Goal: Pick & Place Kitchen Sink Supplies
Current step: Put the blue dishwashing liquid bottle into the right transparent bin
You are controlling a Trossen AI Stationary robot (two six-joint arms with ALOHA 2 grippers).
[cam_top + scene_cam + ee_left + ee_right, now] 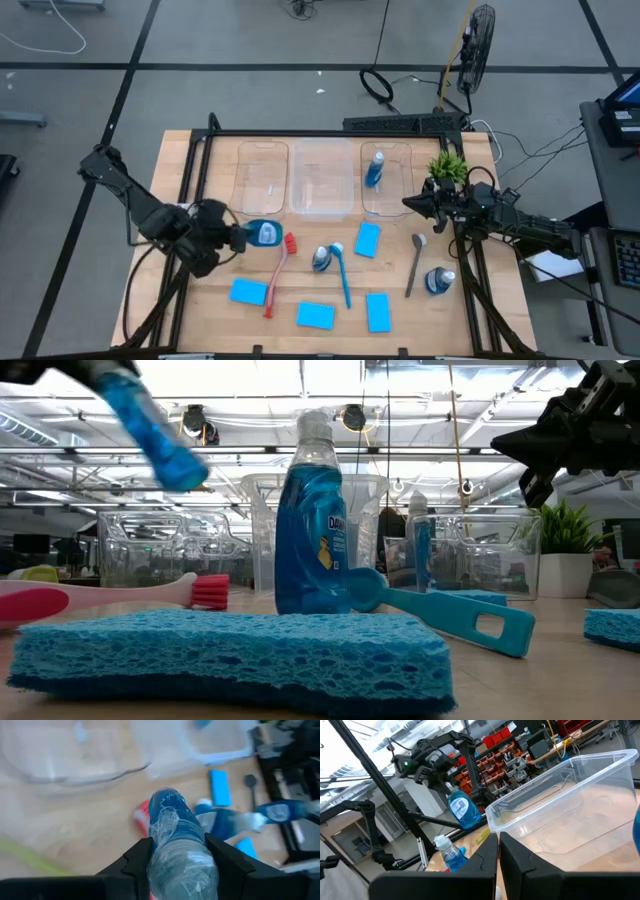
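My left gripper (238,236) is shut on a small blue bottle (264,234), held in the air above the table's left half, just near of the left clear bin (263,172). My right gripper (407,203) hovers shut at the near right corner of the right bin (388,180), touching nothing. A second bottle (375,168) stands in that bin. A third bottle (322,258) stands mid-table and another (438,281) stands to the right. The red brush (277,277), blue brush (341,272), grey brush (414,265) and several blue sponges (315,316) lie on the wood. My left gripper pinches the bottle's clear upper body (176,851) between its two fingers (141,854), one on each flat side; the cap end is hidden behind them. The fingers come slanting down from the table's left. The bottle is lifted clear and tilted, its liquid-filled base (182,468) pointing away from the fingers.
The middle bin (320,178) stands between the other two along the far side. A small green potted plant (447,165) sits right of the bins, close to my right arm. A yellow-green thing (36,573) shows at the left in the low view.
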